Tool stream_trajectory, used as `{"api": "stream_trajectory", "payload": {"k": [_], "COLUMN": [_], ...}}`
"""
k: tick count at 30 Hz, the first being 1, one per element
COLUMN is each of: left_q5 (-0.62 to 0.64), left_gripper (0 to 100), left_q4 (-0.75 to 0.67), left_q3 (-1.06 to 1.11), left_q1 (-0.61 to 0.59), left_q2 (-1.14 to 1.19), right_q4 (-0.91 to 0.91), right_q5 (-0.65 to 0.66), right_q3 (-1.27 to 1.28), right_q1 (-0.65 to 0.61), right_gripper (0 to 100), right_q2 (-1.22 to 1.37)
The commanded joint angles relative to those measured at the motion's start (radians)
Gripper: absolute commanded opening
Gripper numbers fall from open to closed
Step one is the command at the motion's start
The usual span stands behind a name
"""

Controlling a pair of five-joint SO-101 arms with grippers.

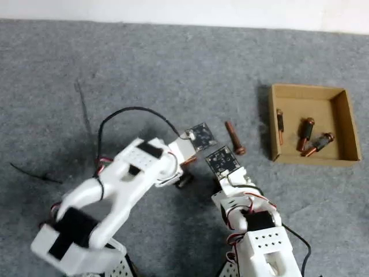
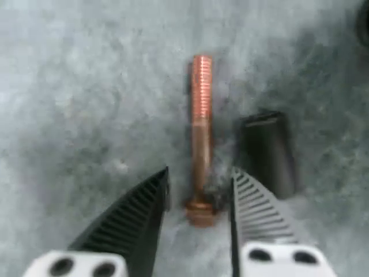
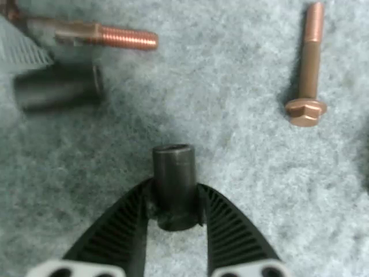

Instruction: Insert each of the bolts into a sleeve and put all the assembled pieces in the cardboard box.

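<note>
While right gripper (image 3: 173, 187) squeezes a sleeve (image 3: 172, 164), left gripper (image 2: 200, 173) waits open around a bolt (image 2: 201, 115) | next, likely: pinch bolt, poke into sleeve.

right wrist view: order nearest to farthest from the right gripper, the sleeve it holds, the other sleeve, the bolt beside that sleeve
1. held sleeve, clamped in the right gripper.
2. other sleeve, lying off to one side.
3. bolt, just beyond that other sleeve.
</note>
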Motion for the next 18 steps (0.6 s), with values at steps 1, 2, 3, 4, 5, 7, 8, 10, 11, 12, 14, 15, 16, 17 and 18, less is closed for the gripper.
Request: {"api": "stream_trajectory", "payload": {"k": [1, 2, 3, 4, 5, 7, 8, 10, 11, 12, 14, 15, 16, 17, 18], "left_q5": [-0.008, -0.008, -0.008, -0.008, -0.008, -0.008, -0.008, -0.008, -0.008, -0.008, -0.008, -0.008, -0.008, -0.008, -0.008], "left_gripper": [17, 17, 17, 17, 17, 17, 17, 12, 7, 2, 1, 2, 1, 0, 0], "left_q4": [0.089, 0.095, 0.097, 0.097, 0.097, 0.097, 0.098, 0.098, 0.1, 0.1, 0.1, 0.1, 0.1, 0.098, 0.098], "left_q3": [-0.091, -0.096, -0.096, -0.097, -0.097, -0.097, -0.097, -0.097, -0.097, -0.099, -0.099, -0.099, -0.099, -0.097, -0.096], "left_q1": [-0.004, -0.004, -0.004, -0.002, -0.002, -0.002, -0.004, -0.004, -0.004, -0.005, -0.007, -0.008, -0.008, -0.008, -0.008], "left_q2": [0.064, 0.07, 0.07, 0.07, 0.071, 0.071, 0.073, 0.074, 0.074, 0.074, 0.076, 0.074, 0.071, 0.071, 0.07], "right_q4": [0.002, 0.002, 0.002, 0.002, 0.002, 0.002, 0.002, 0.002, 0.002, 0.002, 0.001, 0.001, 0.001, 0.001, -0.001], "right_q5": [-0.005, -0.005, -0.005, -0.005, -0.005, -0.005, -0.005, -0.005, -0.005, -0.005, -0.005, -0.005, -0.005, -0.005, -0.005], "right_q3": [-0.01, -0.01, -0.01, -0.01, -0.01, -0.01, -0.01, -0.01, -0.01, -0.01, -0.01, -0.01, -0.01, -0.01, -0.008], "right_q1": [0.01, 0.01, 0.01, 0.01, 0.01, 0.01, 0.01, 0.01, 0.01, 0.01, 0.01, 0.01, 0.01, 0.01, 0.01], "right_gripper": [0.5, 0.5, 0.5, 0.5, 0.5, 0.5, 0.5, 0.5, 0.5, 0.5, 0.5, 0.5, 0.5, 0.5, 0.5], "right_q2": [-0.016, -0.016, -0.016, -0.016, -0.016, -0.016, -0.016, -0.016, -0.016, -0.016, -0.016, -0.016, -0.016, -0.016, -0.016]}}
